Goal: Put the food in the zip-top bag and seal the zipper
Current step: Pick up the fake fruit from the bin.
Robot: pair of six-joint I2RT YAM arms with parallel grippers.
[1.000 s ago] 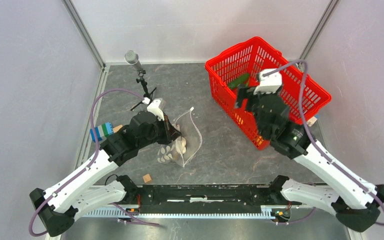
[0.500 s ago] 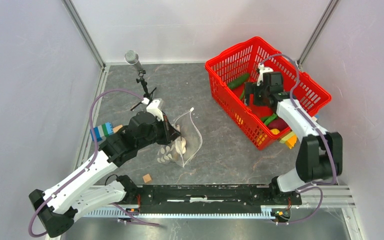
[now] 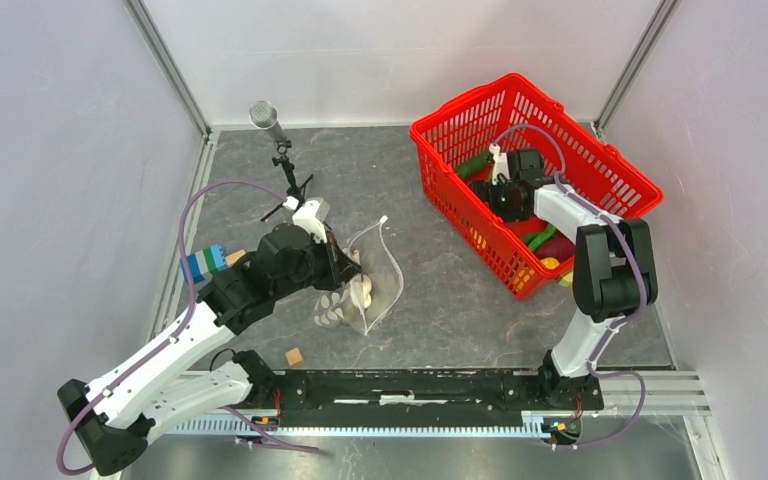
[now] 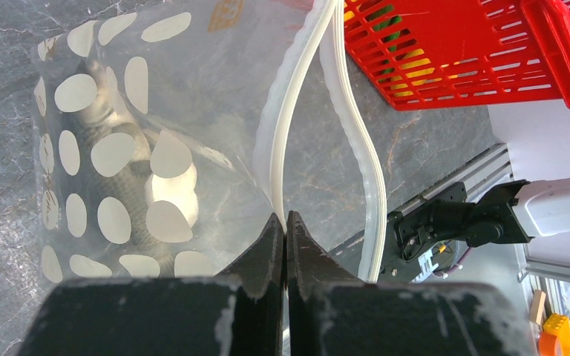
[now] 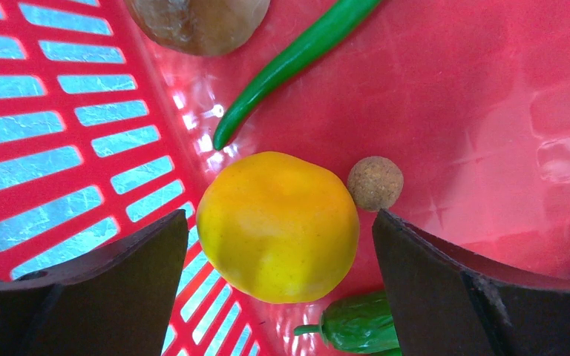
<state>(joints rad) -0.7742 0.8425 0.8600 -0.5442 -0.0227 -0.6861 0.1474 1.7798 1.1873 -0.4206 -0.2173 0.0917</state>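
The zip-top bag (image 4: 119,141), clear with white dots, lies on the grey table left of centre, and a grey fish (image 4: 107,174) shows through it. My left gripper (image 4: 283,222) is shut on one white zipper (image 4: 297,96) strip. The other strip bows away, so the mouth gapes. In the top view that left gripper (image 3: 345,265) sits at the bag (image 3: 378,285). My right gripper (image 5: 280,216) is open, down inside the red basket (image 3: 440,140). A yellow piece (image 5: 278,226) lies between its fingers, untouched on either side. In the top view the right gripper (image 3: 500,190) is low over the basket floor.
Around the yellow piece lie a long green pod (image 5: 297,55), a brown lump (image 5: 197,22), a small tan ball (image 5: 375,182) and a stubby green pod (image 5: 356,330). A microphone stand (image 3: 278,150), blue-green blocks (image 3: 203,263) and a wooden cube (image 3: 295,355) stand on the table's left.
My right arm has swung forward and dropped into the basket, its jaws opening slightly wider. The left gripper and the bag have not moved.
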